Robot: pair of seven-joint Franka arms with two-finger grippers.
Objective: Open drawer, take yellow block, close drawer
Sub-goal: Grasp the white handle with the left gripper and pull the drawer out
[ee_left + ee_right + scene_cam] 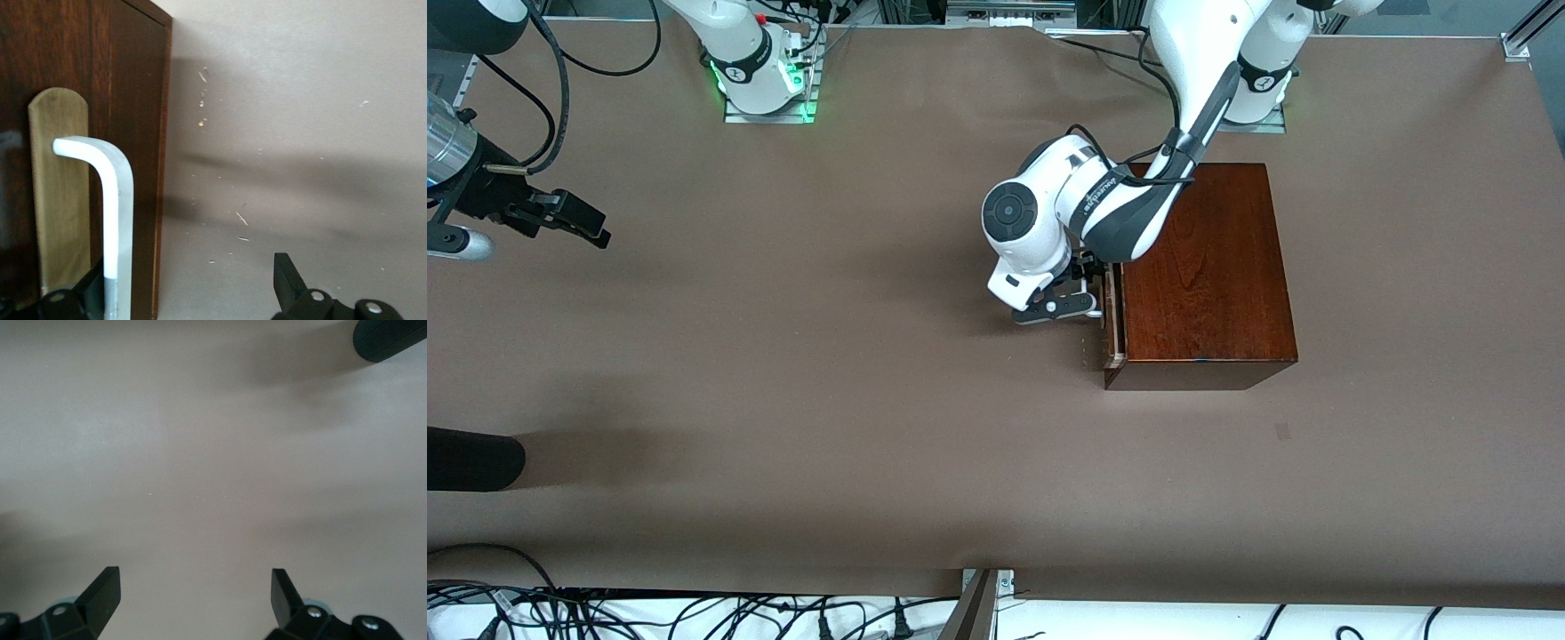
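So the left gripper [1069, 293] is down at the front of the glossy dark mahogany box [1209, 267], at the face that looks toward the right arm's end of the table. Its fingers are spread wide, and in the left wrist view the white loop handle [117, 220] of the drawer [1112, 320] runs down right beside one finger [90, 293], with the other finger well off over bare brown table [827, 356]. The drawer looks shut or barely cracked; a thin pale edge shows at the front, hard to call.

What could go wrong: the handle isn't centred between the fingers, it's hugging one side. If the jaws close like that, they might nudge or slip off the handle, and a pull could drag the whole box along the table instead of sliding the tray out.

The right gripper [560, 216] waits over the table at the right arm's end, fingers apart, nothing in them.

The small yellow block isn't visible anywhere, presumably inside the drawer. The arm's wrist hides most of the drawer front from above.
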